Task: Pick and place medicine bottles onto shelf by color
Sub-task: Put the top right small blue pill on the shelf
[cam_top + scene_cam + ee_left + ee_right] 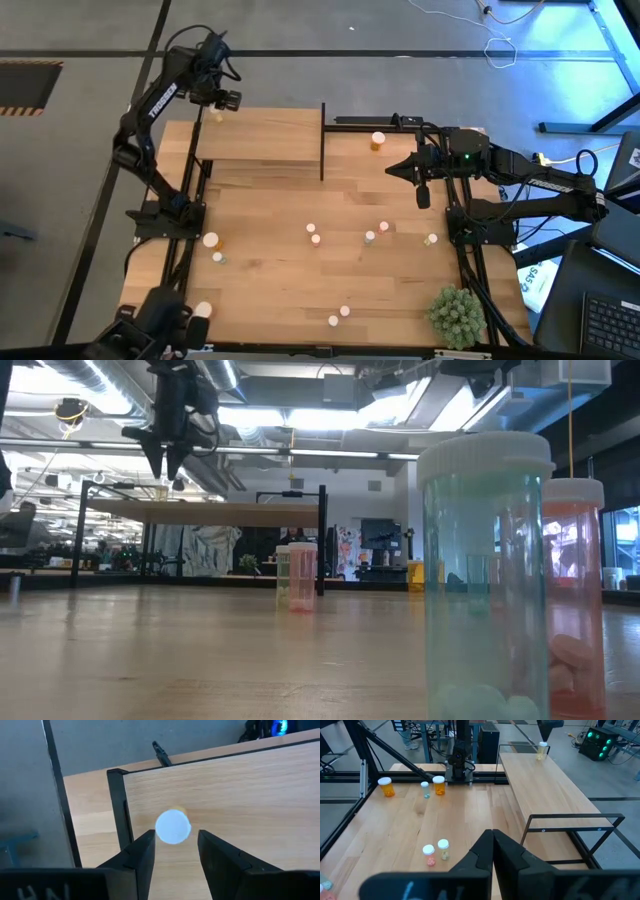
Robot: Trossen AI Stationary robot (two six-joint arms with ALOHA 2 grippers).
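A small orange medicine bottle with a white cap (173, 826) stands on its base near the far left corner of the shelf (260, 140). My left gripper (220, 103) hangs open just above it, fingers pointing down on either side of the cap without touching. The right wrist view shows this bottle (541, 751) under the gripper. My right gripper (493, 837) is shut on nothing and hovers over the table's right side (422, 192). Several more medicine bottles stand on the table, among them a large orange one (210, 240) and a pair (313, 234).
An orange bottle (377, 141) stands just right of the shelf's black post (322, 140). A spiky green plant ball (455, 315) sits at the near right corner. Two bottles, one green (485, 570) and one reddish (572, 590), stand close before the low camera.
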